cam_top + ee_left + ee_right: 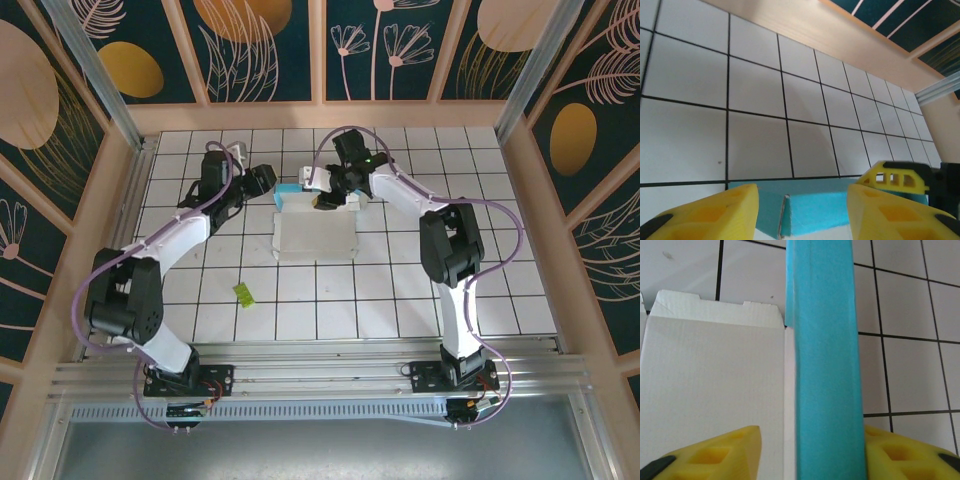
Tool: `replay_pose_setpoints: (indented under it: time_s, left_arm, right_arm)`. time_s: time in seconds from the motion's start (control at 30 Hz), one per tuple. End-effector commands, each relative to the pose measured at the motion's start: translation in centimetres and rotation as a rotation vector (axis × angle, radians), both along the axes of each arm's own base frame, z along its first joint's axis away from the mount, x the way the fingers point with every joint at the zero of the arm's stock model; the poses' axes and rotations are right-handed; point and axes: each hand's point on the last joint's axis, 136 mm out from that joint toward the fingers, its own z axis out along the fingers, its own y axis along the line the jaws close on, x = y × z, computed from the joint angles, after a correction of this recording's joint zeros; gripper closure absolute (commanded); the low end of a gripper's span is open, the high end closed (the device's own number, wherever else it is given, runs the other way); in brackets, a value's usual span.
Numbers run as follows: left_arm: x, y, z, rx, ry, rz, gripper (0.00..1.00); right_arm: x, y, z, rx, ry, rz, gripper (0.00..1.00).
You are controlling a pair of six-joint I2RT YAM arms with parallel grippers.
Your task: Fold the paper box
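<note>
Jointed in white and black segments, looped with purple cables [83, 300], tipped with yellow hollow-celled fingers [715, 215], bolted on black bases [190, 382].

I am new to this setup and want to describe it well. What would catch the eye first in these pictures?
The paper box lies open, white side up, in the middle of the tiled table. Its teal flap stands upright between the open jaws of the right gripper. A small yellow-green scrap lies alone on the tiles, nearer than the box and to its left.
</note>
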Motion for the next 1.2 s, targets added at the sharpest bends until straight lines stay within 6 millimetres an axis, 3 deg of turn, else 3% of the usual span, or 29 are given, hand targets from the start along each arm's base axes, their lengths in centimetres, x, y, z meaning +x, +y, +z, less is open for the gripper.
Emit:
replay_pose_setpoints:
  time_s: [0.0,0.17,0.2,0.4,0.57,0.7,0.83,0.9,1.17]
  left_arm:
    - [0.4,-0.9,0.0,-0.059,0.043,-0.031,0.51]
    - [1.0,-1.6,-0.2,-0.073,0.075,-0.062,0.5]
    - [1.3,-1.6,-1.6,-0.063,0.107,-0.056,0.5]
    - [1.8,-2.1,-2.6,-0.075,0.143,-0.07,0.49]
    - [2.4,-1.7,-3.4,-0.043,0.156,-0.051,0.49]
    - [3.1,-1.2,-2.1,-0.031,0.113,-0.025,0.49]
    - [3.6,-0.3,-1.4,-0.02,0.111,0.026,0.48]
    - [3.8,-0.1,-1.6,-0.015,0.126,0.042,0.48]
    - [4.9,-1.6,-2.8,-0.069,0.189,-0.002,0.55]
  right_arm:
    - [0.6,0.3,4.0,0.086,-0.028,-0.03,0.44]
    - [0.7,0.5,7.0,0.195,0.03,-0.074,0.38]
    - [0.9,0.4,7.7,0.224,0.049,-0.091,0.37]
    - [1.3,-0.3,11.6,0.424,0.221,-0.184,0.32]
    - [2.3,-1.9,14.0,0.609,0.384,-0.372,0.32]
    - [4.1,-4.6,14.7,0.739,0.562,-0.655,0.34]
    - [5.0,-7.5,14.4,0.794,0.778,-0.911,0.39]
    - [5.3,-8.7,13.1,0.763,0.827,-1.037,0.43]
    - [6.3,-9.2,7.1,0.487,0.807,-1.317,0.45]
